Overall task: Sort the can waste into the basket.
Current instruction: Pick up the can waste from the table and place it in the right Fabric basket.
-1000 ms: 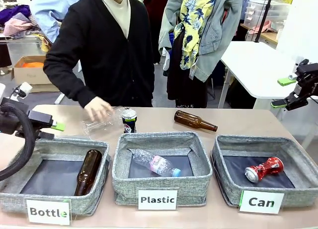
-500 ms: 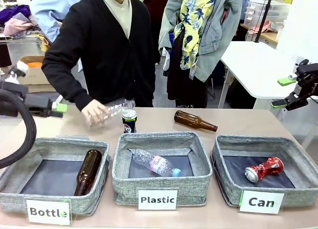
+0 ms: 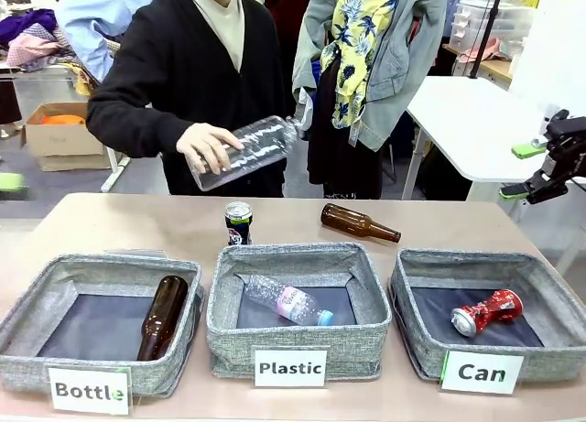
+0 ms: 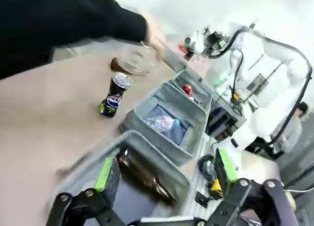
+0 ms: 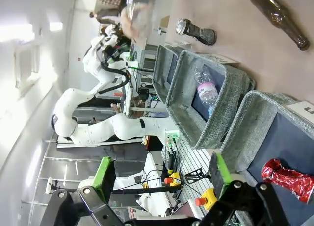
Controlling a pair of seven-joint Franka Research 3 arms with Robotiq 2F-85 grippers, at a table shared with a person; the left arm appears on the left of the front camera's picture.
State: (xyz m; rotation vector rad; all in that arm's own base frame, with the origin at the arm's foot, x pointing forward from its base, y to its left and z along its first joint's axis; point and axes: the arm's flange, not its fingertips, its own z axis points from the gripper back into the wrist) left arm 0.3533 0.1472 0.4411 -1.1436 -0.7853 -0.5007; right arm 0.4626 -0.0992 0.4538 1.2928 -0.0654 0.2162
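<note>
Your left gripper (image 4: 166, 169) and right gripper (image 5: 162, 171) gape wide, empty; the black can (image 4: 114, 94) stands well beyond the left fingers (image 4: 105, 173), and the red can (image 5: 289, 179) lies in the basket (image 5: 248, 123).

The table (image 3: 439, 222) is seen brightly and evenly lit in the front view, with light falling from above. Only short, soft shadows are cast beside the black can (image 3: 238, 222) and under the brown bottle (image 3: 359, 222) to its right, and everything around the can is rendered sharp.

In the left wrist view (image 4: 113, 94) the can is softened by slight motion blur. The sleeve (image 4: 59, 25) beyond it is blurred more, and the background above the can is washed out to white.

In the right wrist view (image 5: 196, 32) the can is shown crisp. Far to its left the frame is blown out around bright light strips (image 5: 29, 32), and straight lines are bent near the edges.
</note>
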